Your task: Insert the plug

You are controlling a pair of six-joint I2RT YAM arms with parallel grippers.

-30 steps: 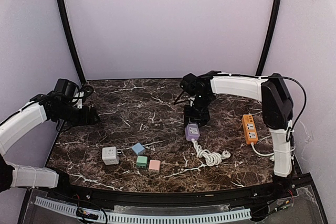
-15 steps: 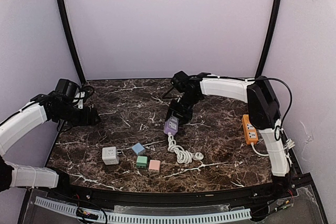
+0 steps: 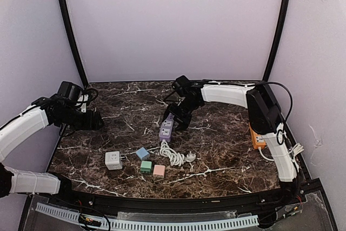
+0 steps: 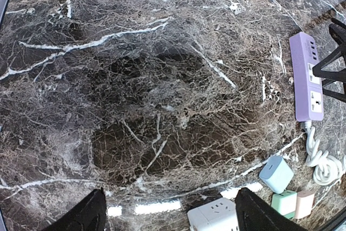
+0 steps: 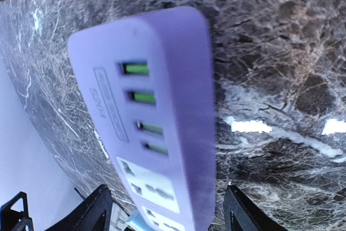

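A purple power strip (image 3: 166,128) lies on the marble table near the middle; it also shows in the left wrist view (image 4: 306,77). Its white cord (image 3: 172,155) coils toward the front and ends in a white plug (image 3: 190,158). My right gripper (image 3: 174,122) is open just above the strip. In the right wrist view the strip (image 5: 157,106) fills the gap between the fingers, with a small space on each side of my right gripper (image 5: 168,198). My left gripper (image 3: 97,120) is open and empty at the far left, as the left wrist view (image 4: 167,209) shows.
A white cube adapter (image 3: 113,160) and blue (image 3: 142,153), green (image 3: 146,167) and pink (image 3: 159,170) plain blocks sit at the front left. An orange power strip (image 3: 257,136) lies at the right, partly behind the right arm.
My right gripper has swept left toward the table's middle, and the purple strip with its cord has moved left with it. The left arm has not moved.
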